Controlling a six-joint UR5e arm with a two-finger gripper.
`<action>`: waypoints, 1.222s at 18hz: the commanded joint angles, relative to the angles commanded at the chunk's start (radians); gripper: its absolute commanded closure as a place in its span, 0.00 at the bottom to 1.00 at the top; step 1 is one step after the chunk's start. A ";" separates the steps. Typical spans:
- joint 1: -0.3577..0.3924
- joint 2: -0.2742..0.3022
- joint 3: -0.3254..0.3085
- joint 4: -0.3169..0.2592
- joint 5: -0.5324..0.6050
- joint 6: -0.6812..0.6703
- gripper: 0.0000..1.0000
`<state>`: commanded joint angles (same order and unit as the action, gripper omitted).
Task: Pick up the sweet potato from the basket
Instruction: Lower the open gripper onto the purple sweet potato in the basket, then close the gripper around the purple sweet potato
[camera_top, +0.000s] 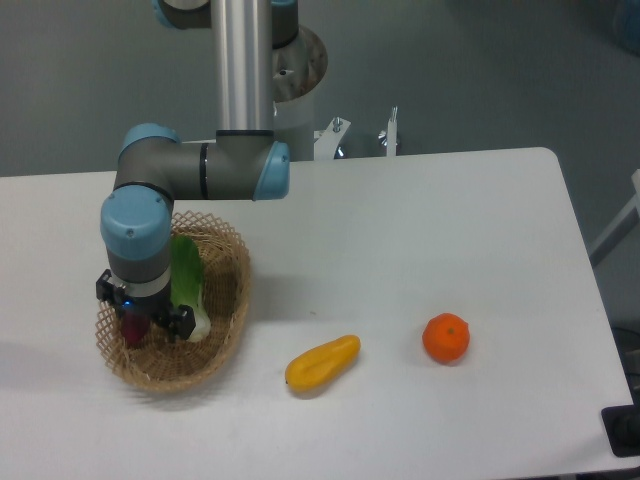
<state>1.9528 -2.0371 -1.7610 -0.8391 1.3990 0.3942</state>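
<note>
A: As far as the single view shows, what stage has the pick reached?

B: The approach is still under way and the lift is not yet done. The gripper (141, 325) is still coming down to the basket (225, 300), directly over the sweet potato (131, 328), of which only a dark magenta sliver shows at the basket's left side. The jaws show below the wrist; they are open, not closed on the tuber. The bok choy (188, 285) lies just beside the wrist, on its right.

A: What remains?

B: By this judgement, finishing the descent, gripping the tuber and raising it clear of the rim.

A: And the surroundings?

B: The table (420, 230) is white and matte. A yellow fruit (322, 363) and an orange (446, 338) rest on it, well apart from the basket. Behind stands a grey wall.
</note>
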 joint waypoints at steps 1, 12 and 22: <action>0.000 -0.002 -0.002 0.002 0.002 0.003 0.00; -0.002 -0.025 0.014 0.002 -0.040 0.046 0.61; 0.017 0.024 0.020 -0.011 -0.087 0.075 0.75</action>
<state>1.9696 -2.0126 -1.7411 -0.8498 1.3116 0.4694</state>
